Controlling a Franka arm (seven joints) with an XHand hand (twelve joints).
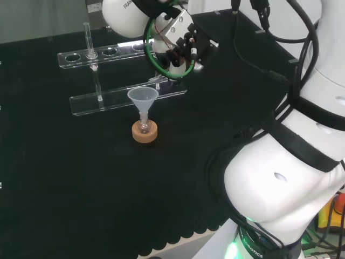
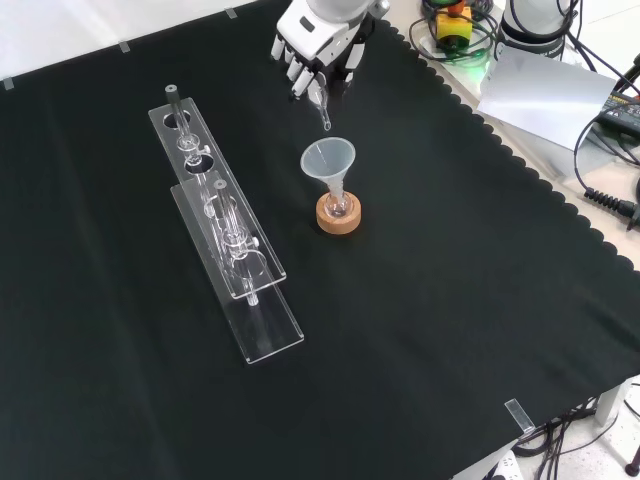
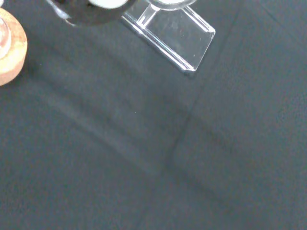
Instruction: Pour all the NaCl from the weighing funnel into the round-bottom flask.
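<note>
Weighing funnel (image 2: 322,108) sits pinched in my hand (image 2: 315,45), spout above the plastic funnel (image 2: 329,160). Tilting off-centre could spill NaCl beside the flask (image 2: 339,208).

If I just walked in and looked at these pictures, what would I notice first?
Probably the cloudy plastic funnel standing in a tiny glass flask on a round cork ring, in the middle of the black cloth. Right above it in the front view, the robot hand holds a thin clear tube pointing down at the funnel. To their left stands a long clear rack.
</note>
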